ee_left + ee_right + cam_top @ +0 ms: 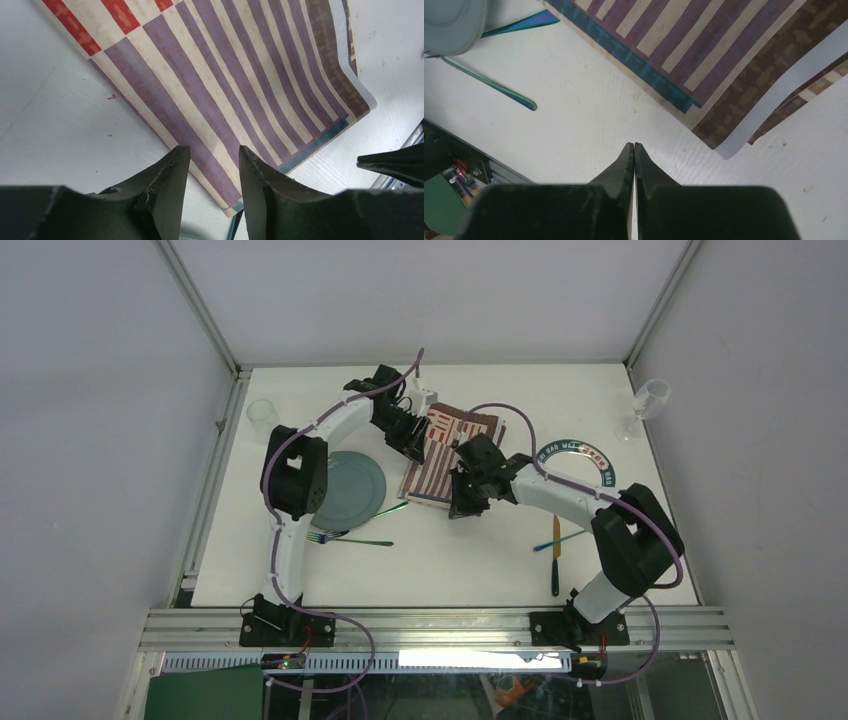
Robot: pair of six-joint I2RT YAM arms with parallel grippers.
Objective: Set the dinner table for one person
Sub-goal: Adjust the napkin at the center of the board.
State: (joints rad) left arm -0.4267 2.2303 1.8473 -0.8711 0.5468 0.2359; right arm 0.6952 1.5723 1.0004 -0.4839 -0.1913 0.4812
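Both arms bend toward the placemat (445,455).
Empty-handed: left gripper (212,150) slightly parted, right gripper (634,145) pinched together; table (450,560) runs nine-to-three.

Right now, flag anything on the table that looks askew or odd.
The placemat lies diagonal to the dinner table edges, and one edge is folded over, showing its white underside in the right wrist view.

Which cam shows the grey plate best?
Top external: most of the plate shows, its left edge behind the left arm. Right wrist catches only a rim sliver at top left; left wrist shows just a thin bit of rim at the bottom edge.
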